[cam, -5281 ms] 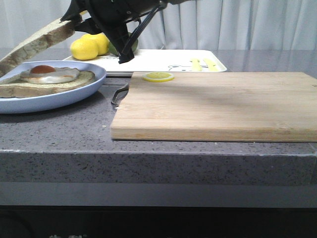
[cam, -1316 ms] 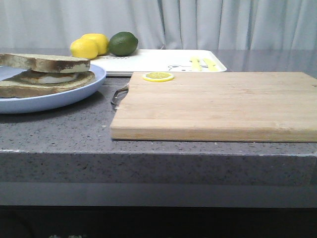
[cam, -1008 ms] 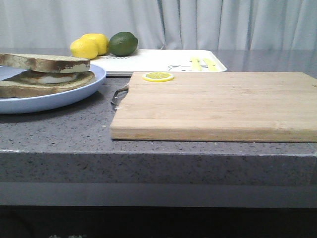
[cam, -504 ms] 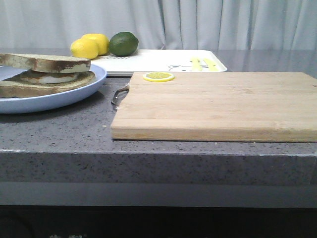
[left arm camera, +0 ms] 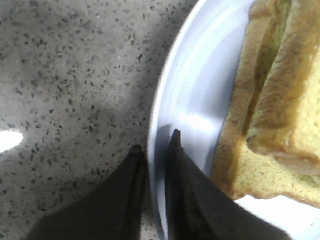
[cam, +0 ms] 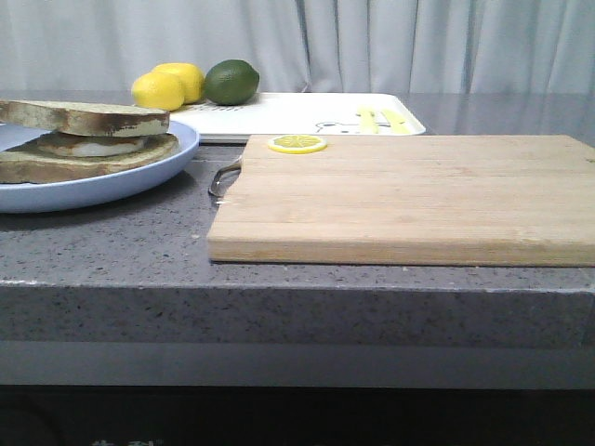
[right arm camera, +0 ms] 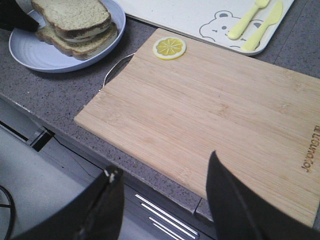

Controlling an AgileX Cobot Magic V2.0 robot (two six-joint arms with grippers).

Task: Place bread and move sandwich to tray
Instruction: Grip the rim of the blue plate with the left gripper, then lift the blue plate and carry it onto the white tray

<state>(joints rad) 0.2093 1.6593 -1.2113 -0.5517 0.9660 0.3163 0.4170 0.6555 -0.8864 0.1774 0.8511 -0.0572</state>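
Observation:
The sandwich [cam: 84, 153] lies on the light-blue plate [cam: 112, 186] at the left, with the bread [cam: 88, 117] flat on top of it, covering the egg. In the left wrist view my left gripper [left arm camera: 155, 141] straddles the plate's rim [left arm camera: 165, 90], one finger outside over the counter and one inside, closed on it beside the sandwich [left arm camera: 270, 100]. My right gripper [right arm camera: 164, 164] is open and empty above the counter's front edge. The white tray [cam: 297, 116] lies at the back and also shows in the right wrist view [right arm camera: 165, 12]. No gripper shows in the front view.
A wooden cutting board [cam: 400, 195] fills the middle and right of the counter, with a lemon slice [cam: 297, 144] at its far left corner. Two lemons [cam: 167, 85] and an avocado [cam: 231, 82] sit on the tray's left end, yellow cutlery [cam: 381, 119] on its right.
Earlier my left gripper held the bread tilted over the egg; now the bread rests on the sandwich and the arm has left the front view. Nothing moved in the last second.

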